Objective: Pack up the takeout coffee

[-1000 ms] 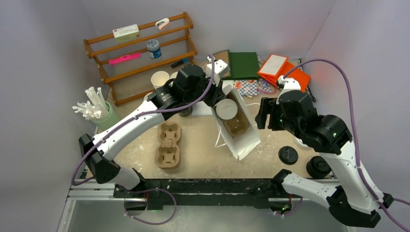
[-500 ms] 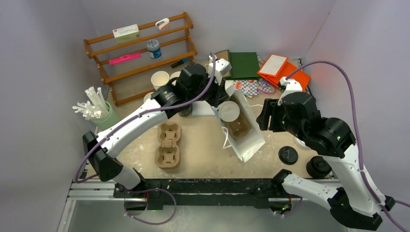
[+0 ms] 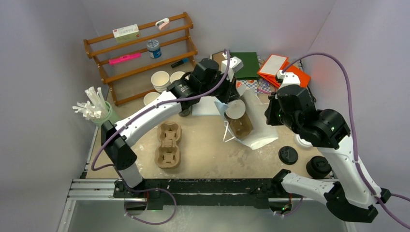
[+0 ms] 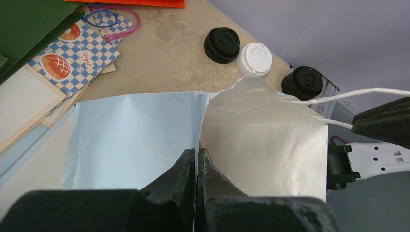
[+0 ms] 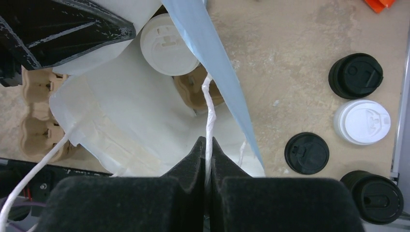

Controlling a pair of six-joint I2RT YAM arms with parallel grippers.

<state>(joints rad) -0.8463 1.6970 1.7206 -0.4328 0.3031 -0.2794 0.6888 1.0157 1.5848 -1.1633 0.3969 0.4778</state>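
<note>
The paper bag (image 3: 258, 140) is plonked mid-table. The takeout coffee (image 3: 236, 108) is sat inside its mouth, with a cup tray (image 3: 241, 127) tucked in just near of it. A second tray (image 3: 168, 145) is parked left of the bag. Loose lids (image 3: 288, 155) are scattered near-right. The rack (image 3: 140, 50) is set far-left, with cups (image 3: 160, 79) stacked just before it.

**Back left:** wooden rack (image 3: 140, 55) bearing a white box (image 3: 125, 32), a blue-lidded jar (image 3: 153, 48) and a pink pen-like item (image 3: 124, 59).
**Just in front of the rack:** stacked lidless white cups (image 3: 160, 79).
**Left edge:** green holder (image 3: 109, 118) crammed with white straws (image 3: 89, 107).
**Centre-left, flat on the table:** cardboard cup carrier (image 3: 168, 145).
**Back right:** green folder (image 3: 244, 64) near orange folder (image 3: 300, 76); checked paper sleeve (image 4: 72, 53) under loose rubber bands (image 4: 111, 17).
**Right side:** flat black lid (image 5: 306, 152) just beside white lid (image 5: 362, 122); two stacks of black lids (image 5: 356, 75) near.
</note>
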